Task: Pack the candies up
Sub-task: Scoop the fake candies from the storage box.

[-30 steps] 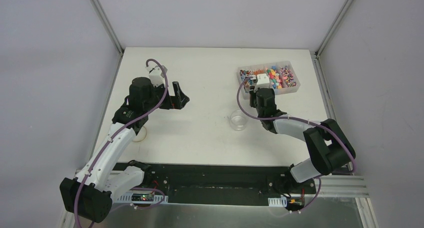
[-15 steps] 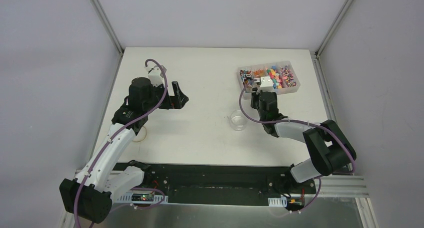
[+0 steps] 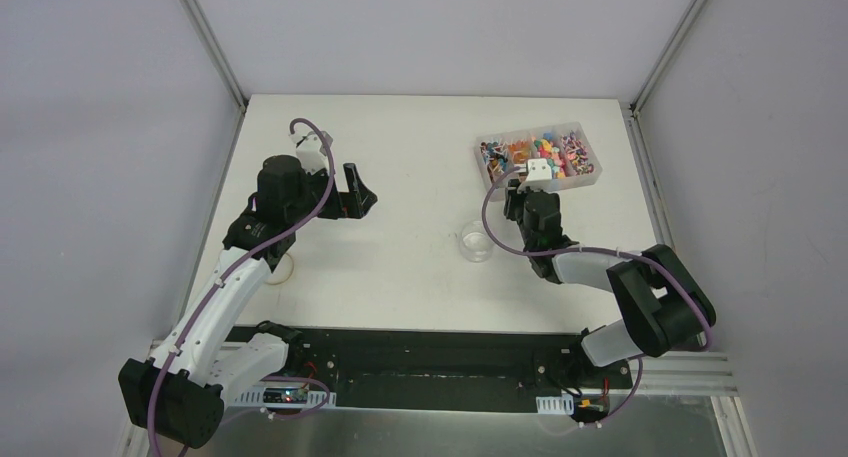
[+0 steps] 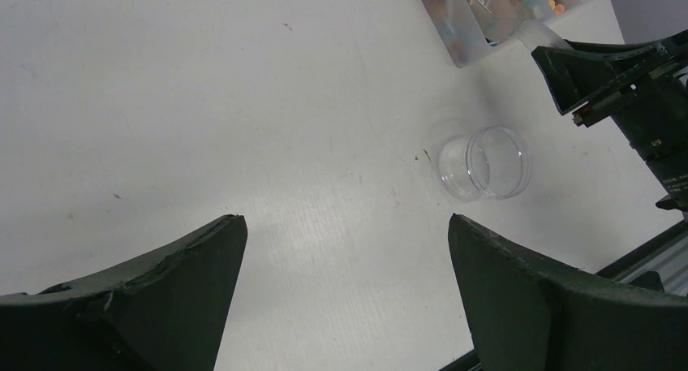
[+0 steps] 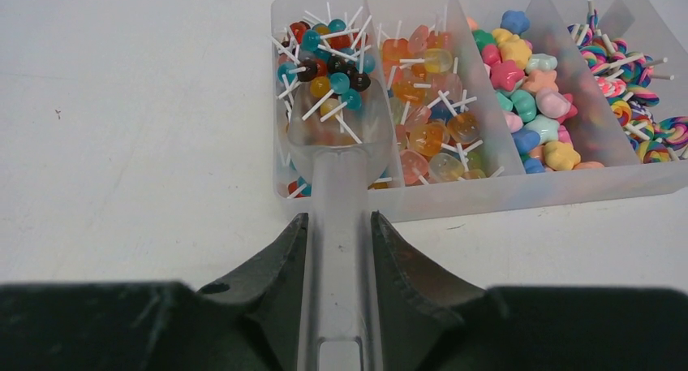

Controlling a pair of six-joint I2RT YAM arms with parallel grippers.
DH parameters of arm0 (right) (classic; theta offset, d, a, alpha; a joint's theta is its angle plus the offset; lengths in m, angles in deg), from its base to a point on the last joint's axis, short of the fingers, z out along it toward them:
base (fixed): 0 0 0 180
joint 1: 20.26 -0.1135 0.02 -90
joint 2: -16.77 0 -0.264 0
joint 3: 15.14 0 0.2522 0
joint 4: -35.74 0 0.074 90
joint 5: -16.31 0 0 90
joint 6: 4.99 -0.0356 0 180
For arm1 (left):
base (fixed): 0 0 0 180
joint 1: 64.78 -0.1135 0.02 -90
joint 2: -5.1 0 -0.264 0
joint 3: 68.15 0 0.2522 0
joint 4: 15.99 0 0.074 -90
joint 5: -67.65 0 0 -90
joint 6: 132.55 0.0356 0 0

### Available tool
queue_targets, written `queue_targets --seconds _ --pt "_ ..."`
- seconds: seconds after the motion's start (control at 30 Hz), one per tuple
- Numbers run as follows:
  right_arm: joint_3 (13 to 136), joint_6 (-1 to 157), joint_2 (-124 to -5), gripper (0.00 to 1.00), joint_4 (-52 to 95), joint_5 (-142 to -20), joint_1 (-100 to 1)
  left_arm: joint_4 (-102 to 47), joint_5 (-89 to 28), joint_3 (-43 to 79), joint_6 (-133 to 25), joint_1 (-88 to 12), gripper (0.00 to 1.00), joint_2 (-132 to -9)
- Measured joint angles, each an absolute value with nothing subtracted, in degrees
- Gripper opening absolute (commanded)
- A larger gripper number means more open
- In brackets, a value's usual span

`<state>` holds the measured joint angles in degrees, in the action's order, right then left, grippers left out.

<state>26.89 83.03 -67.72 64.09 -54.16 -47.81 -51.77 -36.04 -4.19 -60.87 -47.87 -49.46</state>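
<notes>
On the white table [image 3: 400, 207], the left arm [image 3: 235, 287] has not moved in the last second; its left gripper [image 4: 345, 225] hangs wide and empty over bare table, well apart from everything else; the right arm [image 3: 590, 267] has slid a little to the right along the near side of the tray [image 5: 519, 194], which sits at the table's far right and is split into compartments; the jar [image 4: 484, 161] stands open and seemingly empty, near the tray's left end and untouched; the right gripper [image 5: 339, 218] is closed narrowly on the handle of the scoop [image 5: 341, 148], whose bowl rests at the leftmost compartment with several stick sweets lying in it; the candies [image 5: 438, 103] otherwise fill the tray; judging from this, a scoopful is gathered and the carry to the jar comes next; nothing looks packed yet.
</notes>
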Motion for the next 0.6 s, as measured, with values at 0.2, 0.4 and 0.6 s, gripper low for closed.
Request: queue_targets --seconds 0.2,0.4,0.6 --pt "26.5 83.5 -67.6 0.0 66.1 -54.3 -47.7 -51.8 -36.0 -4.2 -60.9 -47.9 0.99 -49.5" --pt "24.8 83.9 -66.7 0.0 68.1 -54.5 -47.6 -51.8 -36.0 -4.2 -60.9 -47.9 0.99 -49.5" --pt "23.6 84.9 -65.6 0.0 69.6 -54.5 -47.5 -51.8 -35.9 -4.2 -60.9 -47.9 0.99 -49.5"
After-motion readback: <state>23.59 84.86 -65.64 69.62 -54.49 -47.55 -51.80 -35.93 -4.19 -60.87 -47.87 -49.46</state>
